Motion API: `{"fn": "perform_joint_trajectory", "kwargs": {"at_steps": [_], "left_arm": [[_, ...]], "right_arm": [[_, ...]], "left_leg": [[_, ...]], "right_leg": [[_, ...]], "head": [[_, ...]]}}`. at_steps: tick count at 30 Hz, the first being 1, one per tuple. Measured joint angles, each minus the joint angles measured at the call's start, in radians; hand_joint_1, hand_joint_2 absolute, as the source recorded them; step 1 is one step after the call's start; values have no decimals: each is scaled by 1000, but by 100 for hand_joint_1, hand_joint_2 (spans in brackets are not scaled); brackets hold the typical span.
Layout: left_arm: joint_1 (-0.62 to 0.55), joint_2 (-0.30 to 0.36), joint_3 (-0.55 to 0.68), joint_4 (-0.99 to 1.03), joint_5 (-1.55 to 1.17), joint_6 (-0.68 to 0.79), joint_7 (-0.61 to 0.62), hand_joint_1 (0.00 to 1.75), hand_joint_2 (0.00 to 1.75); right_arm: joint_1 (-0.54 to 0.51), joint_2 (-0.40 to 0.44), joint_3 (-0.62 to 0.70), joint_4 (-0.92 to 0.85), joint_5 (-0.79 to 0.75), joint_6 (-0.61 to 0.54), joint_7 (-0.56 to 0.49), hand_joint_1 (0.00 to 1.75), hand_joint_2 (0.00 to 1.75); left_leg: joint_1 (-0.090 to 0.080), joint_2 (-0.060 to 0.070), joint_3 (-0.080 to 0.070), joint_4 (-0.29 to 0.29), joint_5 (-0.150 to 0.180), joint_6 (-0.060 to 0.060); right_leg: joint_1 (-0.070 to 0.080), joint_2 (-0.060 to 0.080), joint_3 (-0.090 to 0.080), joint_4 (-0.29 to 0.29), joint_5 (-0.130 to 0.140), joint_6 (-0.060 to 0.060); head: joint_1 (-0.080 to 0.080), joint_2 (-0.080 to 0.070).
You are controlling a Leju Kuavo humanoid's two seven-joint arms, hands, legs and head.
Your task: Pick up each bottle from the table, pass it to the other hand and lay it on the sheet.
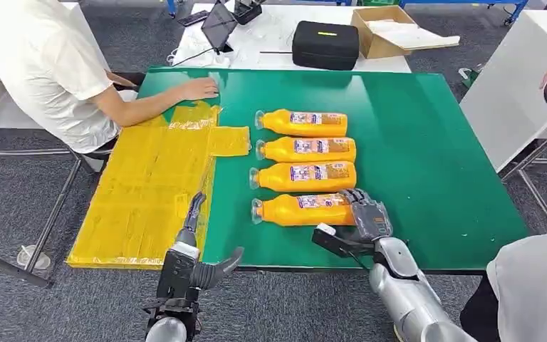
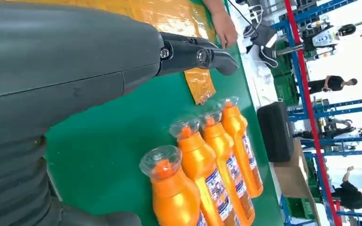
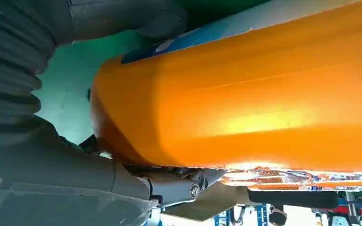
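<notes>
Four orange bottles lie side by side on the green table [image 1: 434, 142], caps toward the yellow sheet [image 1: 149, 185]. My right hand [image 1: 367, 217] grips the base end of the nearest bottle [image 1: 299, 210], fingers over its top and thumb along its near side; the bottle still lies on the table. Up close, that bottle [image 3: 245, 94] sits between the fingers and the thumb [image 3: 179, 186]. My left hand [image 1: 189, 249] hovers open over the table's front edge beside the sheet, holding nothing. Past the left hand [image 2: 75, 70] the capped bottle row [image 2: 202, 160] is seen.
A person in white sits at the table's left with a hand [image 1: 199, 89] just beyond the sheet's far end. Another person [image 1: 534, 285] stands at the near right. A black case [image 1: 325, 44] and a cardboard box [image 1: 381, 28] lie on the white table behind.
</notes>
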Motion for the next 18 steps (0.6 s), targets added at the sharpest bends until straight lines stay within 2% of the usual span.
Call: {"fn": "perform_joint_trajectory", "kwargs": {"at_steps": [6, 9, 11, 15, 18], "left_arm": [[0, 0, 0, -5, 0, 0, -1, 0, 175], [0, 0, -1, -5, 0, 2, -2, 0, 175], [0, 0, -1, -5, 10, 2, -7, 0, 175], [4, 0, 3, -8, 115, -3, -45, 0, 175], [21, 0, 7, -23, 268, -58, -48, 0, 175]], "right_arm": [[3, 0, 0, 1, -18, -7, -16, 175, 175], [13, 0, -1, 1, -64, -25, -58, 175, 175], [26, 4, -5, 0, -131, -34, -117, 175, 175], [81, 30, -25, -41, -319, -71, -257, 175, 175], [147, 62, -47, -116, -442, -106, -323, 175, 175]], "left_leg": [[0, 0, 4, 0, -3, 0], [0, 1, 5, 0, -4, 1], [0, 1, 4, 0, -4, 1], [0, 1, 2, 0, -4, 1], [1, 0, -2, 0, -4, 0]], "right_leg": [[0, 0, 5, 0, -3, 0], [0, 0, 7, 0, -3, 1], [0, 0, 14, 0, -3, 1], [0, 0, 13, 0, -3, 1], [0, 0, 10, 1, -3, 1]], "head": [[0, 0], [0, 0], [0, 0], [0, 0], [0, 0]]}}
